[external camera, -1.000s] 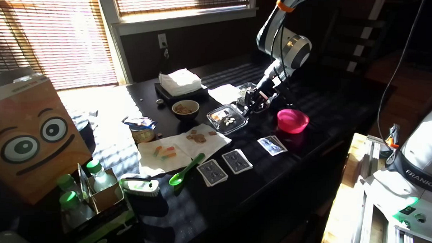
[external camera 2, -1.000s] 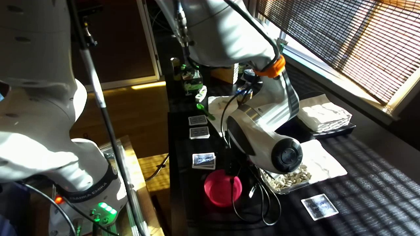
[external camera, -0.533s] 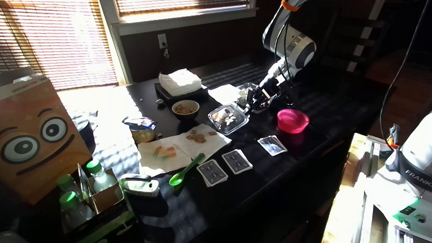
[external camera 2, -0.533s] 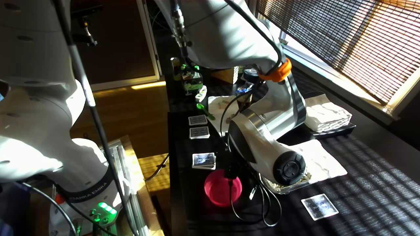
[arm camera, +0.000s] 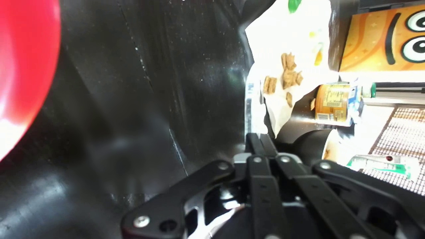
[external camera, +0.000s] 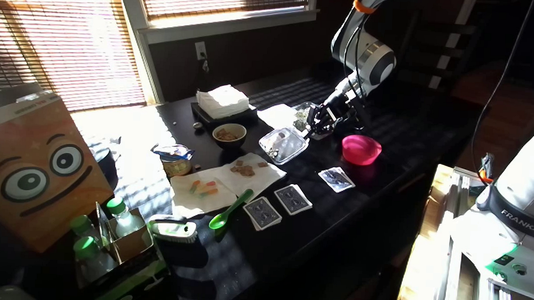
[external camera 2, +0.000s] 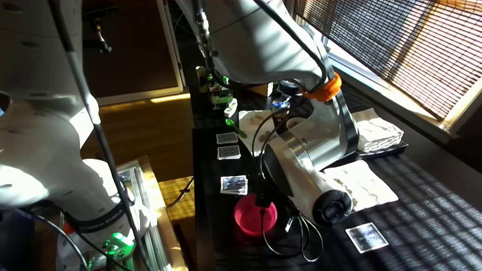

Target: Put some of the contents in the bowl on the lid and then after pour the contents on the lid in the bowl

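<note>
My gripper point(external camera: 309, 133) is shut on the edge of the lid point(external camera: 287, 144), a squarish translucent sheet with a pale rim. The lid is tilted over the dark table. A few pale pieces of the contents point(external camera: 273, 153) show at its left side. In the wrist view the fingertips of my gripper point(arm camera: 258, 134) are close together, and the lid shows as a bright narrow strip point(arm camera: 255, 109) beyond them. The bowl point(external camera: 301, 118), a clear squarish container with pale pieces, stands just behind the gripper, partly hidden by it. In an exterior view the arm hides most of it.
A pink bowl point(external camera: 361, 149) stands right of the lid, and also at the left in the wrist view point(arm camera: 23, 66). A white-lined bowl with brown pieces point(external camera: 229, 135) is left of the lid. Cards point(external camera: 337, 179), a green spoon point(external camera: 229, 211) and napkins point(external camera: 224, 99) lie around.
The lid has turned in my gripper's hold and now tilts more. The pale pieces have shifted from its middle to its left side. The arm has moved slightly rightward in an exterior view.
</note>
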`<state>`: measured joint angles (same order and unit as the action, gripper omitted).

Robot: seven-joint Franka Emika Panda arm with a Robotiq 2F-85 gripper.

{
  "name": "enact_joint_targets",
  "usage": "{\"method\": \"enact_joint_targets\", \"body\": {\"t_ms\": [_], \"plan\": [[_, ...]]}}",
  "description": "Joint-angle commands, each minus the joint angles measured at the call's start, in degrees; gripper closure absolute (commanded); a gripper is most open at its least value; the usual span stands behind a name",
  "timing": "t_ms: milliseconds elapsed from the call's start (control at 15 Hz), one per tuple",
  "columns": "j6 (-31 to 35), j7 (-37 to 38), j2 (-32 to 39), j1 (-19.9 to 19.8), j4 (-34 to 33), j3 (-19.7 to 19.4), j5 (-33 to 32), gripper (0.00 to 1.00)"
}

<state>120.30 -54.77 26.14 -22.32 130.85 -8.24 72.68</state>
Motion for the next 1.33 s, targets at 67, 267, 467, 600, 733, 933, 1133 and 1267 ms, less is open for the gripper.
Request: {"method": "enact_joint_targets", "body": {"t_ms": [67,267,467,600,733,933,1133,1267], "plan": [[-3.50,-1.66,1.51,0.79,-1.11,-1.73,3.22,1.00],[-5.66,-2.59,1.72,0.50,-1.19,-2.26,4.34,1.00],[-7.55,-3.67,1.96,0.41,-1.25,-2.94,5.43,1.00],[-8.78,-4.32,2.19,0.44,-1.32,-3.40,5.96,1.00],[-9.92,-4.77,2.41,0.36,-1.43,-3.73,6.12,1.00],[-11.18,-5.26,2.68,0.36,-1.57,-4.20,6.17,1.00],[-12.89,-5.93,2.57,0.13,-1.63,-4.60,6.15,1.00],[-14.44,-6.74,2.05,-0.12,-1.30,-4.98,6.23,1.00]]}}
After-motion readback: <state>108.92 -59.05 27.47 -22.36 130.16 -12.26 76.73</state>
